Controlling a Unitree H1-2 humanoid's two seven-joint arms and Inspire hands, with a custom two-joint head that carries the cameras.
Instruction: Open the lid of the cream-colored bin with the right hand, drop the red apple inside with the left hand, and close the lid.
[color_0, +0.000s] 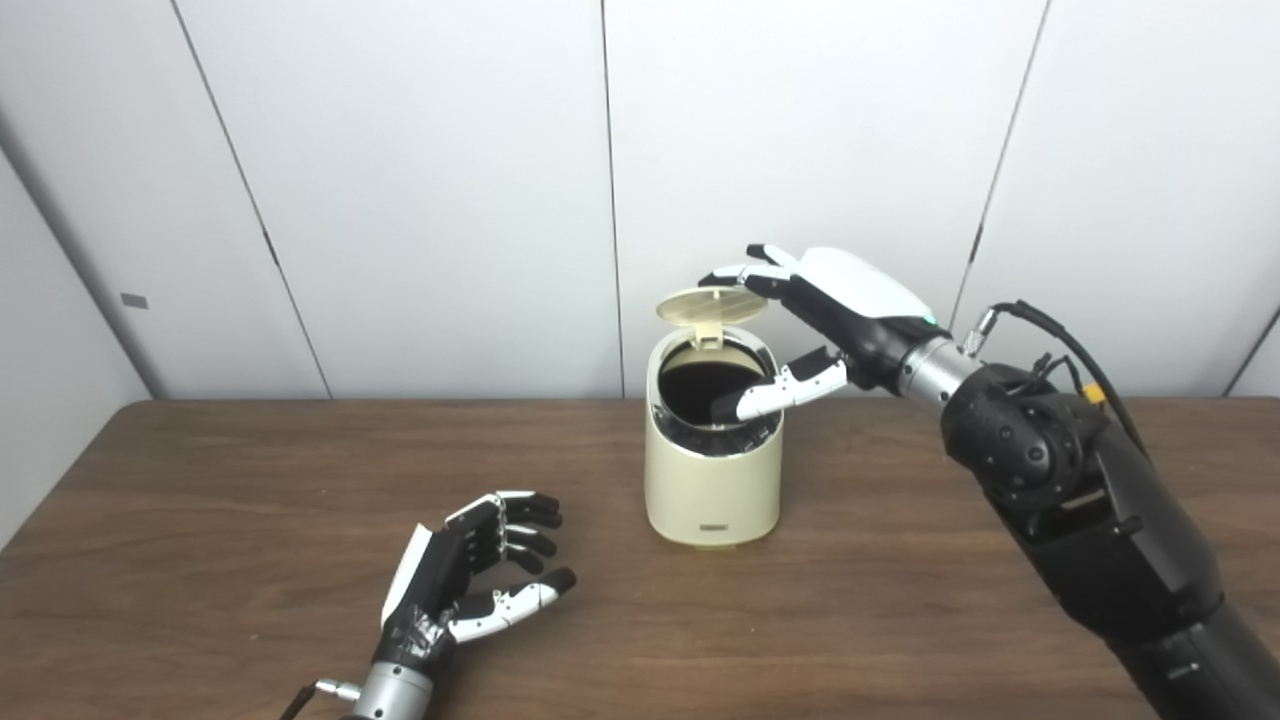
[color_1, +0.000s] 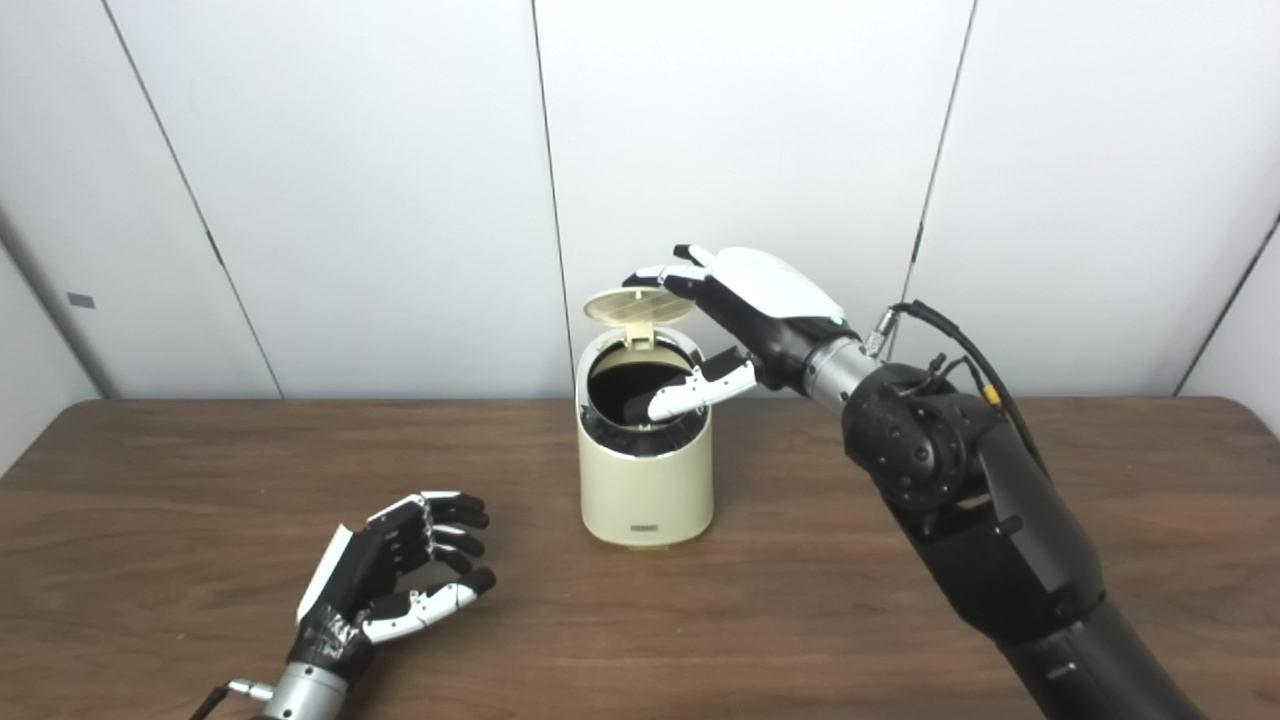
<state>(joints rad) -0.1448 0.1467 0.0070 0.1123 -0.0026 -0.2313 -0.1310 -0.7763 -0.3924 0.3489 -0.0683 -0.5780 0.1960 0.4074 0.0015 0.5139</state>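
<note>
The cream-colored bin (color_0: 712, 490) stands mid-table with its round lid (color_0: 712, 303) swung up and back on its hinge, leaving the dark opening exposed. My right hand (color_0: 840, 300) reaches in from the right above the bin. Its fingertips (color_0: 735, 274) rest on the raised lid's top edge, its thumb (color_0: 775, 393) stretches over the opening, and it grips nothing. At the front left my left hand (color_0: 470, 570) hovers over the table, palm to the right, fingers loosely curled and apart, empty. No red apple shows in either view; the bin's inside is too dark to read.
The brown wooden table (color_0: 900, 620) runs the full width of the view, with white wall panels (color_0: 420, 180) right behind its back edge. My right forearm (color_0: 1090, 520) with its cables hangs over the table's right side.
</note>
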